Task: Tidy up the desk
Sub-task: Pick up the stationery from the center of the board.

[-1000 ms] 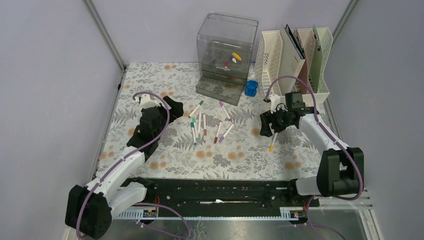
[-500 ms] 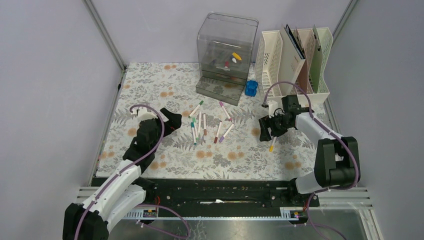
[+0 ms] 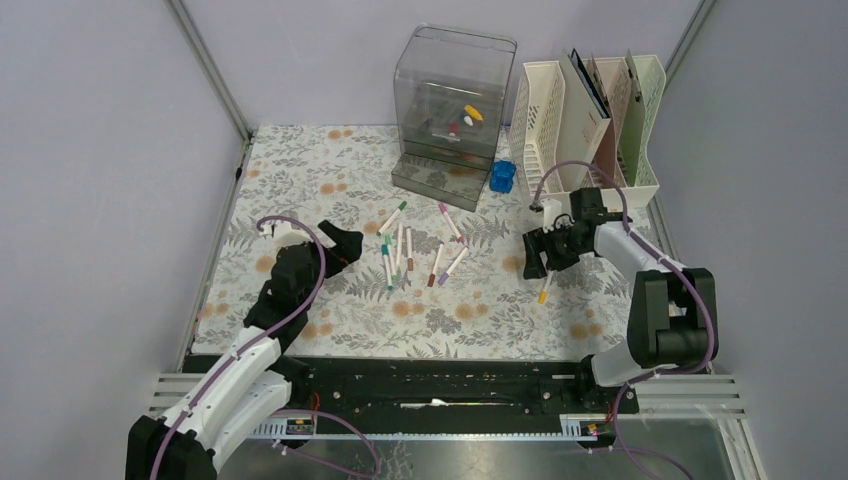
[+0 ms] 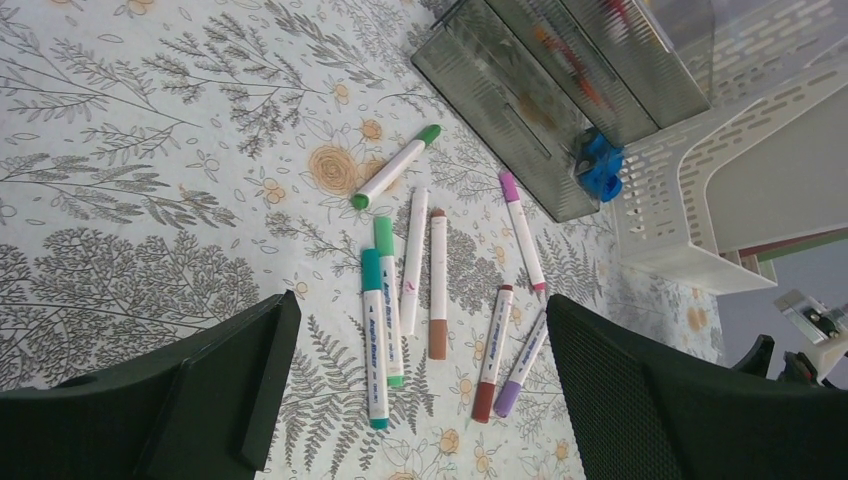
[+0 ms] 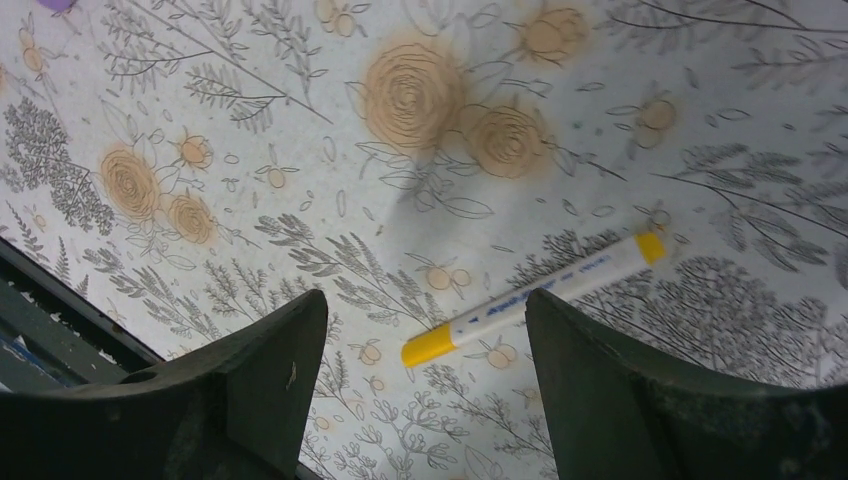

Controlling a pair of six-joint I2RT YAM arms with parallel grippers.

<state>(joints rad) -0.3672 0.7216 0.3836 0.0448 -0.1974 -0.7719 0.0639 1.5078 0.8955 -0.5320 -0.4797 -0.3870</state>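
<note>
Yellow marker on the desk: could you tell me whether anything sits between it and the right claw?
Nothing visible does. The right claw hangs open over the yellow marker, which lies alone on the bare cloth of the desk; the other markers lie well to its left.

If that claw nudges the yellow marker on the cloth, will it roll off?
Probably it rolls if pushed sideways: the yellow marker is a slim round barrel lying flat on the desk. It looks stiff and light, plastic with a cap, so it should lift without bending. The smooth barrel may slip in the open right gripper.
</note>
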